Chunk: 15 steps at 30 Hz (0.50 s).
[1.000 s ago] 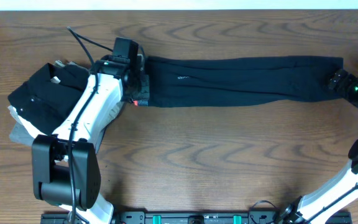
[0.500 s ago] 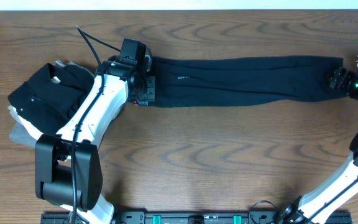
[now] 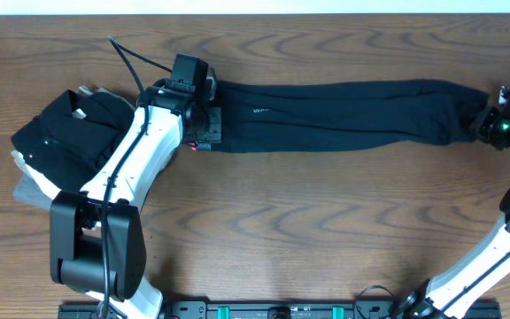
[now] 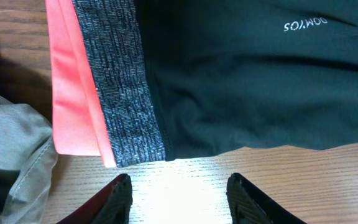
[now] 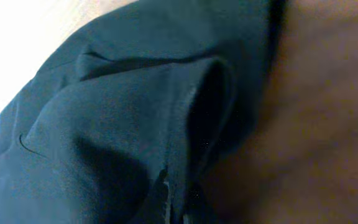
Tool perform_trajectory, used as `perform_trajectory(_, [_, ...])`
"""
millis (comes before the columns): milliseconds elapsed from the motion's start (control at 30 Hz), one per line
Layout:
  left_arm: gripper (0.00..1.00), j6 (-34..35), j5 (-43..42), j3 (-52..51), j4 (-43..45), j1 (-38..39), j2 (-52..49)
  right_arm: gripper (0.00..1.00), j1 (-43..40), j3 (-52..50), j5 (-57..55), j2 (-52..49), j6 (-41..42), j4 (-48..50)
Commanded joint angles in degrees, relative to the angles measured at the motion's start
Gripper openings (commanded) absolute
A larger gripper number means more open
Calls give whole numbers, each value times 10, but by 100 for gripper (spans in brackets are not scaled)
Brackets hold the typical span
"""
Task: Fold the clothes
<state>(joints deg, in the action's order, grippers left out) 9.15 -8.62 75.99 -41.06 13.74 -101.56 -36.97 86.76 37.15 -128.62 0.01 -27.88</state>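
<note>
Since your right end effector [image 3: 494,126] pinches the leggings [image 3: 343,115] at the ankles
Your left end effector [image 4: 179,190] hovers half-open, empty, beside the waistband [image 4: 73,87], likely just waiting

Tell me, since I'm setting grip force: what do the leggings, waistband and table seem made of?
Leggings: matte dark stretch knit, probably synthetic; it creases softly. Waistband: smooth coral fabric beside a heathered grey knit band. Table: brown wood grain with slight sheen, possibly laminate.
</note>
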Motion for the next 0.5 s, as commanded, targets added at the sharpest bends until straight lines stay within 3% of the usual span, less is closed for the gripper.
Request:
perform_trajectory(0, [51,-1,0,5,0,1,4,1,-25,33,-21,27,38,-19])
perform_trajectory(267, [52,-2,0,5,2,1,4,1,-59,44,-166,131,37,-31])
perform_trajectory(467, [52,-1,0,5,14,1,4,1,-58,44,-198,146,29,-49])
